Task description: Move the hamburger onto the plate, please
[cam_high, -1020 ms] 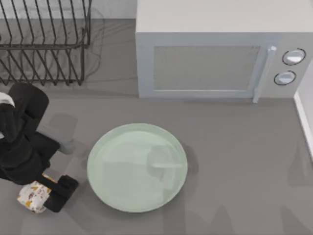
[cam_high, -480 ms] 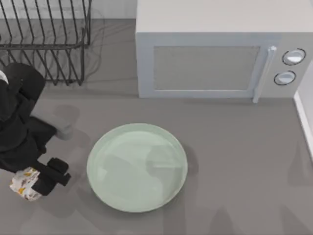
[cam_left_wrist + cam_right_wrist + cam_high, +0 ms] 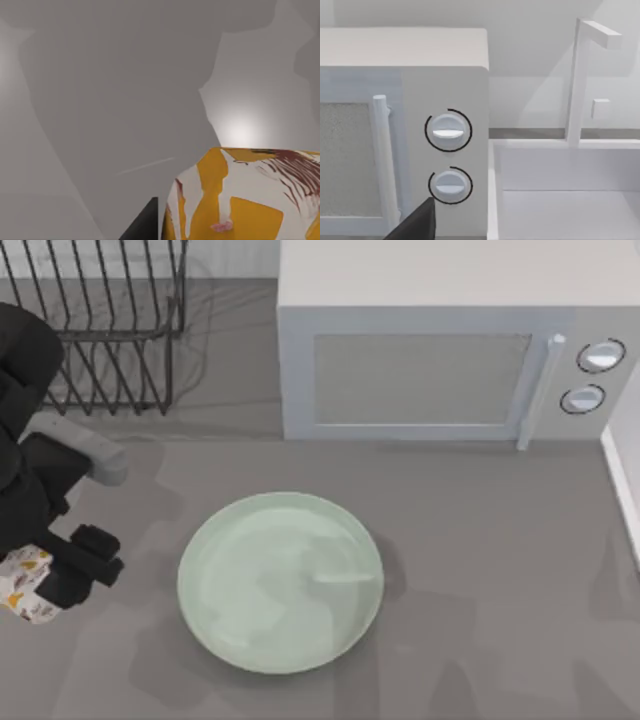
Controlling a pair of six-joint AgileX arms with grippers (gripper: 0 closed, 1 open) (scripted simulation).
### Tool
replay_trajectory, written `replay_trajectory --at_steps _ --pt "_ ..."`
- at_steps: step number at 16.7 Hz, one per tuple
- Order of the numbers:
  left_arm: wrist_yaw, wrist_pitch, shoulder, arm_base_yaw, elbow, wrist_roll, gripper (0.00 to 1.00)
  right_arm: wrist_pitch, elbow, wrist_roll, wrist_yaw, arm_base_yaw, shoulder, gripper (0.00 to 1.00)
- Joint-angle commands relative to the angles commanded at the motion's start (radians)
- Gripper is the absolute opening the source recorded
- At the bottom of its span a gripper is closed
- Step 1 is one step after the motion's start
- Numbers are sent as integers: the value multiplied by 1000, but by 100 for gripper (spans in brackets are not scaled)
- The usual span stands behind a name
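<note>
Left gripper (image 3: 48,585) at the top view's left edge, fingers closed on the hamburger (image 3: 24,584), which looks lifted off the surface (image 3: 480,570); it's near the plate (image 3: 280,581) but not over it. Risks, as I judge: the wrapped lump slipping during the carry, or release too early so it lands short of the rim. Microwave (image 3: 440,360) and wire rack (image 3: 90,325) sit farther back, so swing low & direct. Right arm parked; can't tell its fingers.

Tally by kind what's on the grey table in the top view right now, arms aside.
Food: 1, the white and orange-yellow wrapped hamburger, held in the left gripper at the table's left edge
Dishes: 1, the round pale mint-green plate
Appliances: 1, the white microwave
Racks: 1, the black wire rack
Total: 4
</note>
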Motion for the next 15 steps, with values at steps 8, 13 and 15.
replay_trajectory --at_steps 8,13,15 --pt "1 -14 62 -43 59 158 0 0 0 0 0 0 0 100" --pt "5 -48 187 -133 177 577 0 0 0 0 0 0 0 100" --pt "8 -61 242 -175 223 805 0 0 0 0 0 0 0 100"
